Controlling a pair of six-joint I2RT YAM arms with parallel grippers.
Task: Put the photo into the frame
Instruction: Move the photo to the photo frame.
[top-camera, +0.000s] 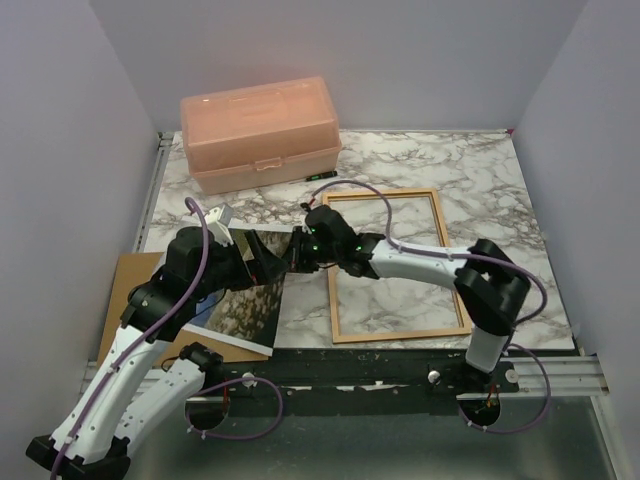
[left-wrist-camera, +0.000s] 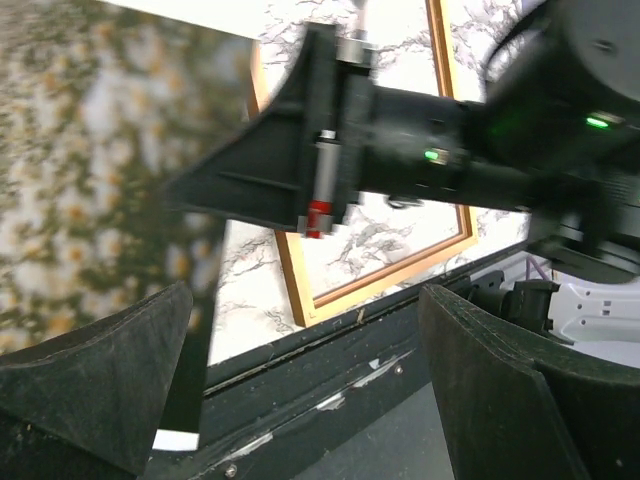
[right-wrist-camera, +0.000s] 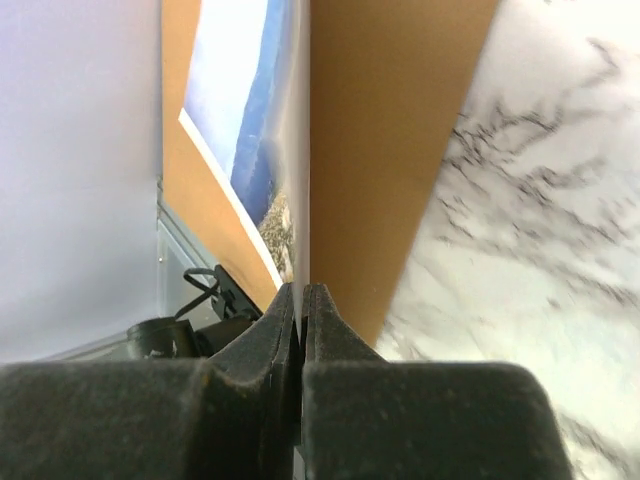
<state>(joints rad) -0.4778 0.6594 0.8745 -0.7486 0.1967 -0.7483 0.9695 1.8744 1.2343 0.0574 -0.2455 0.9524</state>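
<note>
The photo (top-camera: 248, 305) lies tilted at the table's left, partly over a brown backing board (top-camera: 125, 285). My right gripper (top-camera: 296, 250) reaches left across the table and is shut on the photo's right edge. In the right wrist view its pads (right-wrist-camera: 285, 310) pinch the sheet edge-on, with the sky and meadow side (right-wrist-camera: 250, 120) to the left. The orange-brown frame (top-camera: 380, 194) lies flat on the marble to the right. My left gripper (top-camera: 262, 262) hovers open beside the photo, whose flowery part (left-wrist-camera: 90, 180) runs past its left finger (left-wrist-camera: 110, 380).
A pink plastic box (top-camera: 260, 130) stands at the back left. The backing board (right-wrist-camera: 390, 150) lies under the photo. The table's black front rail (left-wrist-camera: 330, 380) runs under my left gripper. Grey walls close in both sides.
</note>
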